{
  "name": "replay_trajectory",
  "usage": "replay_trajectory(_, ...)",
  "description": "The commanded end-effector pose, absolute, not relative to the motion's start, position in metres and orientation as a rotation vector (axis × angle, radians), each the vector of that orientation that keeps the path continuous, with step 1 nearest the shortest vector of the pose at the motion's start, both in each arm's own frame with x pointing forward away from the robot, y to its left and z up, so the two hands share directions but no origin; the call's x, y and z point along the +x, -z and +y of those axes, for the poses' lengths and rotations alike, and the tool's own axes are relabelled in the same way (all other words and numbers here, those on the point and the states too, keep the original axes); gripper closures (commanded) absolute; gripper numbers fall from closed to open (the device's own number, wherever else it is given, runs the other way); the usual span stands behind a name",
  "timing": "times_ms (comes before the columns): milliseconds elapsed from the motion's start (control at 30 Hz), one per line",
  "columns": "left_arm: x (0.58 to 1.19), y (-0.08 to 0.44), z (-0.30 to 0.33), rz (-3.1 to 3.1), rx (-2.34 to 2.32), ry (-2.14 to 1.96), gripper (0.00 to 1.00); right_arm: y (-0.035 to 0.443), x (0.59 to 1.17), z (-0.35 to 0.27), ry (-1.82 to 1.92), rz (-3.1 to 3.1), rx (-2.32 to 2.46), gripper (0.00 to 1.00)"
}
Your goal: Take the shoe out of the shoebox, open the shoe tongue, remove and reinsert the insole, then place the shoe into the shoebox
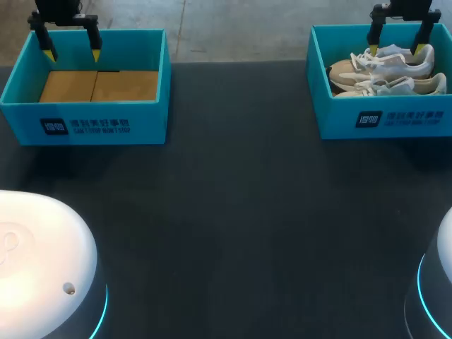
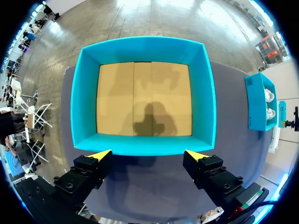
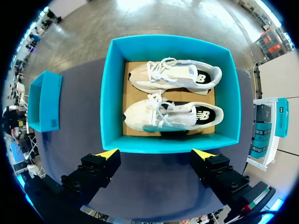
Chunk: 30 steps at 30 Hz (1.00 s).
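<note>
Two pale beige and white shoes (image 1: 385, 74) lie side by side in a teal shoebox (image 1: 381, 116) at the table's far right. My right gripper (image 1: 400, 41) hangs open above that box; in its wrist view the shoes (image 3: 173, 116) lie ahead of the open gripper (image 3: 155, 153), which holds nothing. At the far left stands a second teal box (image 1: 92, 123), showing only its bare cardboard floor (image 2: 145, 98). My left gripper (image 1: 72, 46) hovers open over this box, and its gripper (image 2: 147, 153) holds nothing.
The dark table (image 1: 233, 212) stretches between and in front of the two boxes. White rounded arm bases (image 1: 42, 268) sit at the near left and near right corners. The right box (image 2: 259, 100) shows at the side of the left wrist view.
</note>
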<state>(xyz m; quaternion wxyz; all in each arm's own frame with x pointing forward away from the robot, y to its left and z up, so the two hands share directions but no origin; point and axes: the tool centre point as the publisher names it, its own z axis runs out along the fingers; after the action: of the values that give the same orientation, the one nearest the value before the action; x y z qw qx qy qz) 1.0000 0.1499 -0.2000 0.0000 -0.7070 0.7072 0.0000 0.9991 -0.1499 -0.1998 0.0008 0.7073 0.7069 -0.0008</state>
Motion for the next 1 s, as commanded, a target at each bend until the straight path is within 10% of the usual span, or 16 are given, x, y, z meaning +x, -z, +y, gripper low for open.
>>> replay_trajectory(33,1.000,0.200,0.150,2.222,-2.221,0.000,0.00,0.200,0.999,-0.150,0.000,2.220,2.221,0.00)
replay_trajectory(1000,1.000,0.200,0.150,2.222,-2.221,0.000,0.00,0.253,1.033,-0.266,-0.016,1.958,2.329,0.00)
